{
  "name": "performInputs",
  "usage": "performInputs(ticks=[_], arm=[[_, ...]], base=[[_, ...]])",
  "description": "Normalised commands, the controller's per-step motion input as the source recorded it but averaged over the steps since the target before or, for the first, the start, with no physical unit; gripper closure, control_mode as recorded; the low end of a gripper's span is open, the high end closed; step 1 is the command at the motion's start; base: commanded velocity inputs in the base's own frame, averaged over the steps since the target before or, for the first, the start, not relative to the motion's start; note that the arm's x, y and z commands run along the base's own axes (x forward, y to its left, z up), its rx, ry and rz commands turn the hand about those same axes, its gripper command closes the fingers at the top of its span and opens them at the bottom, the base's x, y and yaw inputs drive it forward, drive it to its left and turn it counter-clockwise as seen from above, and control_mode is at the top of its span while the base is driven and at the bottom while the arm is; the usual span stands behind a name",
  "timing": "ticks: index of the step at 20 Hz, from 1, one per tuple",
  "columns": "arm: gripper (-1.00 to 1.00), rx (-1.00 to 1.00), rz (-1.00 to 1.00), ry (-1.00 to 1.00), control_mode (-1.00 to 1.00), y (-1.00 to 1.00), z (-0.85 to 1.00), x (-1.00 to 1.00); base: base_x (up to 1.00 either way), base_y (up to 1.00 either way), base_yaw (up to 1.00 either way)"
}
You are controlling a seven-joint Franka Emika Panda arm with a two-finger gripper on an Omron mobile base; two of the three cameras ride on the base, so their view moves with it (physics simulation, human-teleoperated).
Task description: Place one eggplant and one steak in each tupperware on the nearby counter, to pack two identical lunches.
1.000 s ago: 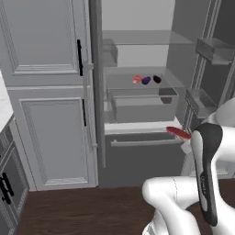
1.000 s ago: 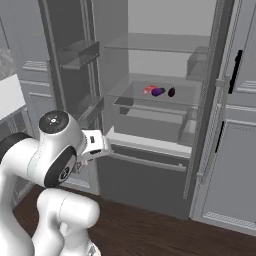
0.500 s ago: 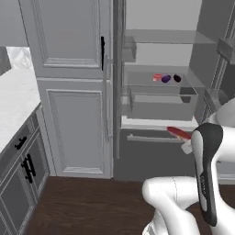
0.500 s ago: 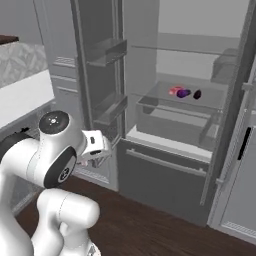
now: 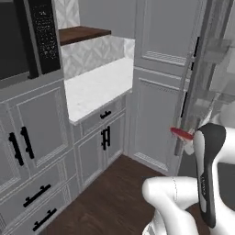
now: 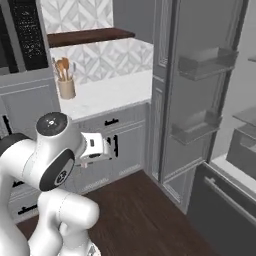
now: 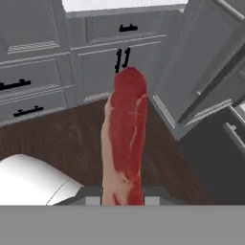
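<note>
Gripper [image 7: 123,201] pinched one steak [image 7: 125,139], jaws pressed against its near end; the raw red slab stuck out ahead, over dark wood floor [image 7: 57,134]. One white counter [image 5: 98,85] lay beyond, carrying one utensil jar [image 6: 66,88].

My arm is folded close over my base, elbow high and forearm dropping toward the hand. My gripper [image 7: 123,200] is clamped tight on the steak [image 7: 125,139], which juts out straight between my fingertips, red and marbled. From the left base view the steak's red end [image 5: 181,133] pokes out past my wrist.
</note>
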Motion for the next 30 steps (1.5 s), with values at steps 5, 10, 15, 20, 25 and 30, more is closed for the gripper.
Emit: performInputs(ticks=[5, 10, 15, 20, 25, 30], arm=[[1.00, 0.00, 0.00, 0.00, 1.00, 0.00, 0.00, 0.00], [1.00, 0.00, 0.00, 0.00, 1.00, 0.00, 0.00, 0.00], [1.00, 0.00, 0.00, 0.00, 1.00, 0.00, 0.00, 0.00], [1.00, 0.00, 0.00, 0.00, 1.00, 0.00, 0.00, 0.00], [1.00, 0.00, 0.00, 0.00, 1.00, 0.00, 0.00, 0.00], [1.00, 0.00, 0.00, 0.00, 1.00, 0.00, 0.00, 0.00]], base=[[0.00, 0.00, 1.00], [0.00, 0.00, 1.00], [0.00, 0.00, 1.00], [0.00, 0.00, 1.00], [0.00, 0.00, 0.99], [0.00, 0.02, 0.60]])
